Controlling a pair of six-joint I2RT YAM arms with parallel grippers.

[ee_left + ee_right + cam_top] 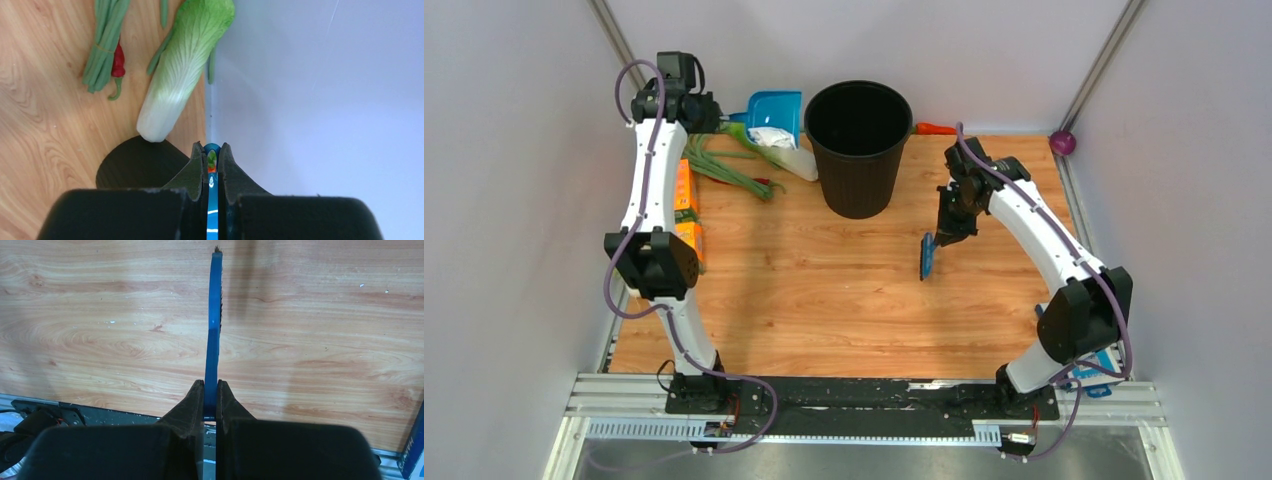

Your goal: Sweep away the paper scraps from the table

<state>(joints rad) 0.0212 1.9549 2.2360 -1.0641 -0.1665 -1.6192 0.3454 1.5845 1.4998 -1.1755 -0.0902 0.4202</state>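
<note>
1. The rail runs along the near edge of the bench, with both arm bases bolted on it; a blue box lies just beside the right base.
2. Past the rail, a broad stretch of open wood lies between the two arms; side walls close in on the left and right.
3. Right of centre, the right hand is pinched tight on the blue brush; the brush is seen edge-on with its bristles at the end away from the fingers; whether it touches the wood I cannot tell.
4. Along the left edge, orange boxes sit under the left arm; beyond them lie a bundle of green beans and a red chilli, touching it.
5. At far centre, the black bin stands upright; its inside is too dark to tell any contents; the brush is near it but apart.
6. A cabbage lies just beside the bin's left side.
7. In the far left corner by the back wall, the left hand is clamped on the handle of the blue dustpan; the paper scraps show as a white crumpled bunch at its mouth, next to the cabbage.
8. A purple ball sits at the far right corner.
</note>
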